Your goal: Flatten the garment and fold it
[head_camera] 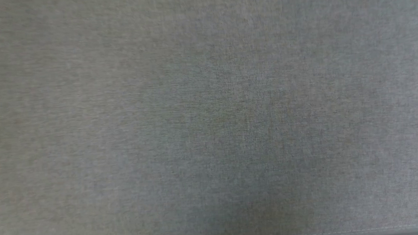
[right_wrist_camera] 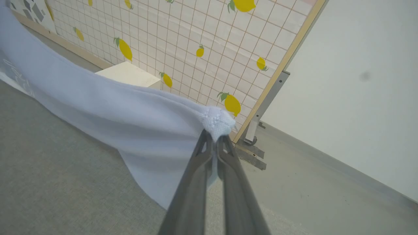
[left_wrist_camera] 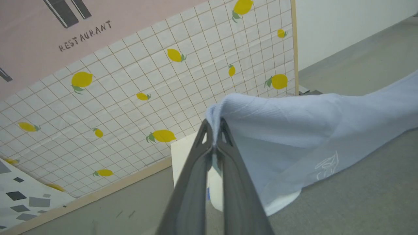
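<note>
My left claw (left_wrist_camera: 214, 132) is clamped tight on a pinched fold of the light blue polo shirt (left_wrist_camera: 294, 130), both dark fingers pressed together with cloth bunched between their tips. My right claw (right_wrist_camera: 215, 138) is closed the same way on a ribbed knit corner of it. That may be a sleeve cuff, but I cannot say for sure.

Between the two grips the shirt hangs as a sagging band over the grey cloth-covered table (right_wrist_camera: 49, 179). Its lower part droops toward that surface, with the white cursive logo (left_wrist_camera: 327, 164) showing through the fabric, and I cannot tell whether it touches. Past the table's far edge stand a white box (left_wrist_camera: 183, 153) and a lemon-print grid panel (left_wrist_camera: 163, 98).

I judge the shirt light, soft and limp. It is thin enough to show its logo through, it will stretch, and it will keep no shape of its own. A small pinch could slide out under a pull, and the ribbed edges should give firmer purchase. To lay it flat, I would want matching corners, either both shoulders or both hem ends, held with even tension and no tugging
</note>
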`<state>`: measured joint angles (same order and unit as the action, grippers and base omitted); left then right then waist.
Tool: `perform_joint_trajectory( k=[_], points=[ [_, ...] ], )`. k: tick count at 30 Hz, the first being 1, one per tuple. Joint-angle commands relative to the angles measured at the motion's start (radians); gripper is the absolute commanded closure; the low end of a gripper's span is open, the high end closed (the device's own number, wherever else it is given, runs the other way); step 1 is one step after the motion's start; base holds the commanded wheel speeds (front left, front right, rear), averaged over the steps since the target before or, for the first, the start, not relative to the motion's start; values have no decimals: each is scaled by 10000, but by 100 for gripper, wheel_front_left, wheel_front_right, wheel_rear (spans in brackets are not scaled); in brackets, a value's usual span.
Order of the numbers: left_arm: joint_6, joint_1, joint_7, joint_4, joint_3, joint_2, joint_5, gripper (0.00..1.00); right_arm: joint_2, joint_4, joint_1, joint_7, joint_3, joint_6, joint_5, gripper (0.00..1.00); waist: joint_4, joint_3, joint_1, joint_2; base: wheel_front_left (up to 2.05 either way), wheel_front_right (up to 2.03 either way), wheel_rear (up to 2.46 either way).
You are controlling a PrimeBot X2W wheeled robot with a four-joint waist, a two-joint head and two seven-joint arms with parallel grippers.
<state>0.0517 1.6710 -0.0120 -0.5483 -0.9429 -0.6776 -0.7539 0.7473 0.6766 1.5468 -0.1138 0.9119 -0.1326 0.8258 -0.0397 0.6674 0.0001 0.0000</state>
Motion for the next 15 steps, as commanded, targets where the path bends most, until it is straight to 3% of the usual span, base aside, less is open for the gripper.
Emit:
perform_joint_trajectory(
  k=[1, 10, 15],
  points=[
    [-279, -874, -16, 389, -142, -138, -246, 100, -44, -5, -570, -166, 161, 19, 78, 100, 286, -817, -1, 0, 0, 0, 0],
    [-2087, -5853, 821, 3412, -1061, -963, -1794, 100, 35, -393, -3951, -414, 963, 19, 477, 100, 509, -2941, -1, 0, 0, 0, 0],
    [-3123, -8285, 1554, 5333, -1672, -1963, -2748, 100, 175, -1010, -5910, -145, 1095, 19, 984, 100, 568, -4032, -1, 0, 0, 0, 0]
  ],
)
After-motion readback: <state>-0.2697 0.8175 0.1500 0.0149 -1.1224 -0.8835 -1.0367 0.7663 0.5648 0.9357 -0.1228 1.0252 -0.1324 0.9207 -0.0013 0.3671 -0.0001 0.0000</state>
